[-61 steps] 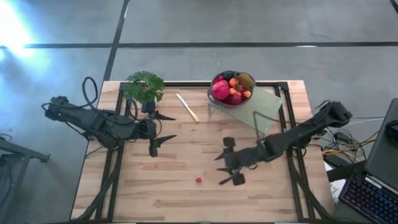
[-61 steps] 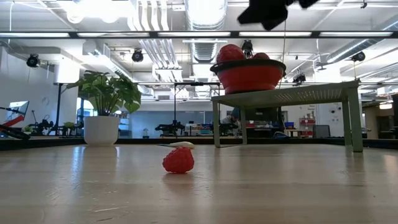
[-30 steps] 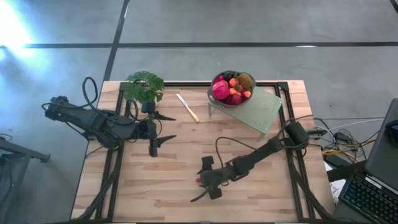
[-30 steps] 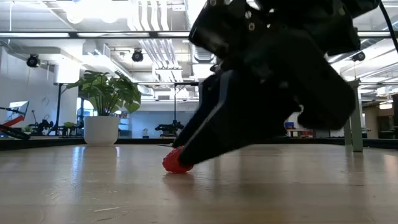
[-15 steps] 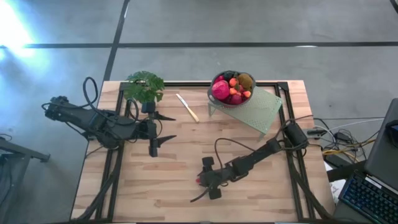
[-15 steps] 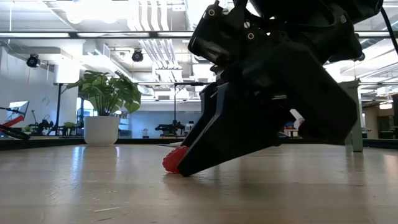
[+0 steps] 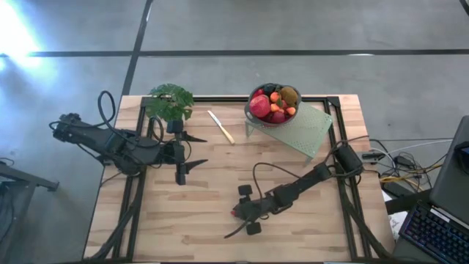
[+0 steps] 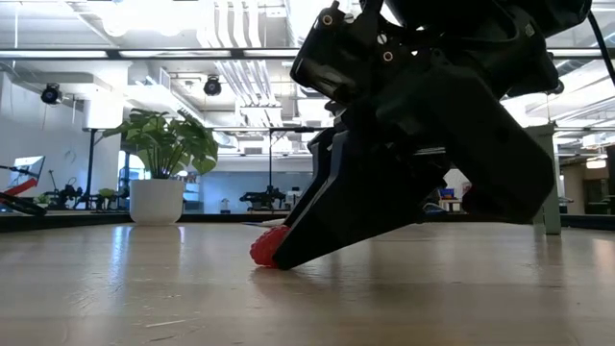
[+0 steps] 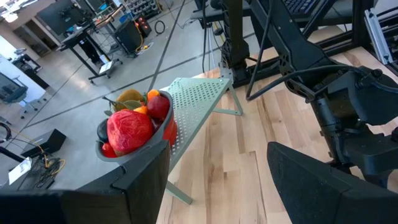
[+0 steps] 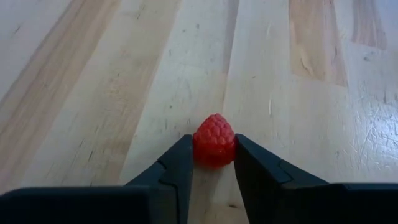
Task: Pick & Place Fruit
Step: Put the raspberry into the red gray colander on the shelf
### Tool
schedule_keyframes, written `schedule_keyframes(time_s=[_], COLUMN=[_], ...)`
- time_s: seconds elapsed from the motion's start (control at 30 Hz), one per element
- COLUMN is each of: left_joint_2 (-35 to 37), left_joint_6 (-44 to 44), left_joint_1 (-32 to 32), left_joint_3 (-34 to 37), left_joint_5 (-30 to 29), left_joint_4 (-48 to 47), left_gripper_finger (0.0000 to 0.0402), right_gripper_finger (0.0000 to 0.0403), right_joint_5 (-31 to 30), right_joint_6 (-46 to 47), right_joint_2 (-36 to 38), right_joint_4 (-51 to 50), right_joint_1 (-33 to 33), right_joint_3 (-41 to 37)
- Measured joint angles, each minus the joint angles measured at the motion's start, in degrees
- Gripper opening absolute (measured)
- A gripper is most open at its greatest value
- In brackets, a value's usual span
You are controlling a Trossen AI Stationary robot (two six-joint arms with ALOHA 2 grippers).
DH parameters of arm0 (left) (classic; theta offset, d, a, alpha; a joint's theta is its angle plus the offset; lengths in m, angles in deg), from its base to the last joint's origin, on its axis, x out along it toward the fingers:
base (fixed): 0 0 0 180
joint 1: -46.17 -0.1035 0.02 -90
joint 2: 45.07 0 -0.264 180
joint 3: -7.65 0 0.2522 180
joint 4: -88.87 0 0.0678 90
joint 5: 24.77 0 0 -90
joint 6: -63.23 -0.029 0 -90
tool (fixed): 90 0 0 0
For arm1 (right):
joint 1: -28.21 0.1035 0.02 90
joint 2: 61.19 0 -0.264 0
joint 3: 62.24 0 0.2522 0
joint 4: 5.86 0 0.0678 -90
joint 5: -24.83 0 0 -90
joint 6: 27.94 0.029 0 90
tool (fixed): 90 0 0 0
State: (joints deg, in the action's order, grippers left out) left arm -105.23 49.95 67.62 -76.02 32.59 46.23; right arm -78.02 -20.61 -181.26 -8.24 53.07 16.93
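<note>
Even, bright overhead illumination is provided by ceiling light strips [image 8: 144,53] seen in the low view. Strong glare is seen at the high view's upper-left floor [image 7: 15,33]. The table [image 7: 212,183] is sharply rendered. Soft shadows are cast; the nearest wood is blurred in the low view.

Right gripper [image 10: 213,163] pinched low at tabletop; left gripper [image 7: 192,150] gapes.

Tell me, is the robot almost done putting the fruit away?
Nearly, it seems. Most fruit already sits in the bowl on the rack. The right gripper is pinching one red berry on the table. It must be lifted and placed. The left gripper waits open.
</note>
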Motion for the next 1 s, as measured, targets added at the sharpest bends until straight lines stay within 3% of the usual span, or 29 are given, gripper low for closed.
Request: schedule_keyframes(time_s=[0.23,0.37,0.6,0.73,1.0], left_joint_2=[0.0,0.0,0.02,0.02,0.02], left_joint_6=[0.0,-0.01,-0.01,0.0,0.0], left_joint_1=[0.0,0.0,0.0,0.0,0.0], left_joint_3=[0.0,0.0,0.0,0.0,0.0], left_joint_5=[0.0,0.0,0.0,0.0,0.0], left_joint_4=[0.04,0.15,-0.5,-0.66,-0.76], left_gripper_finger=[0.0273,0.0273,0.0273,0.0273,0.0273], right_gripper_finger=[0.0109,0.0112,0.0092,0.0101,0.0104], right_joint_5=[0.99,0.97,-3.15,-6.89,-18.23], right_joint_6=[-0.25,-1.57,-4.5,-5.05,-6.17], right_joint_2=[0.58,4.67,17.6,26.45,43.65], right_joint_4=[-1.0,-6.56,-22.48,-30.22,-42.21], right_joint_1=[-0.02,-0.02,-0.7,-2.02,-8.93], right_joint_3=[-0.04,-0.09,-0.2,-0.2,-0.28])
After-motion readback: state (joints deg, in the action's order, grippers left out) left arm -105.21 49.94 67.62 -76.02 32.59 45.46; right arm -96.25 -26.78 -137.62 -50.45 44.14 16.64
